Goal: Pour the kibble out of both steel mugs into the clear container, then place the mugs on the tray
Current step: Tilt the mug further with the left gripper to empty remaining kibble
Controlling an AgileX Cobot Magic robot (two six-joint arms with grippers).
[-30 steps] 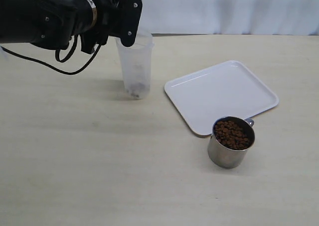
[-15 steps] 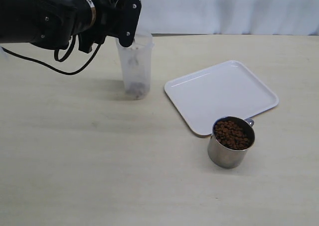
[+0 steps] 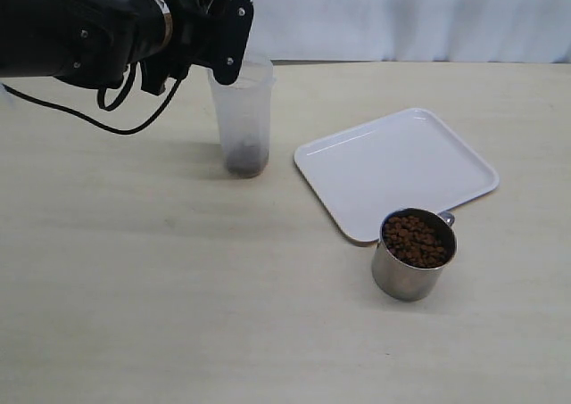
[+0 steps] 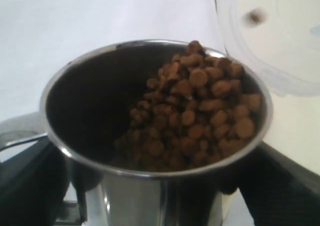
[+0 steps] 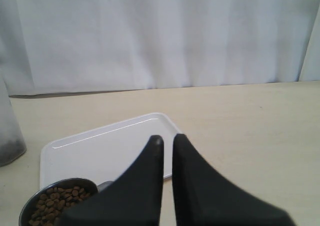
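The left gripper [image 3: 221, 40] hangs over the clear container [image 3: 243, 123] at the far left of the pale table [image 3: 178, 315]. Its dark fingers [image 4: 30, 186] are clamped on the sides of a steel mug [image 4: 125, 201]. The left wrist camera shows this mug tipped toward the container's rim. Its kibble [image 4: 200, 111] is heaped against the lip on that side, and the opposite inner wall is bare and dark. One pellet shows as a brown blur against the translucent plastic beyond the rim. From the exterior camera the mug is hidden behind the black gripper body, and a black cable [image 3: 134, 123] loops below the arm.

The container stands upright on the table with a shallow layer of pellets [image 3: 246, 161] in its bottom. To its right, close by but apart, lies the white tray [image 3: 393, 168], set flat and at an angle.

The second steel mug [image 3: 406, 279] stands upright on the table right at the tray's near edge. It is filled nearly to the brim with brown pellets, and its small handle is turned toward the tray. Whether it touches the tray cannot be told.

The right gripper [image 5: 166, 138], seen only by its own wrist camera, has its fingers pressed together with a sliver between the tips and nothing in them. The tray and the full mug lie beyond it, and a white curtain [image 5: 150, 36] hangs behind the table.
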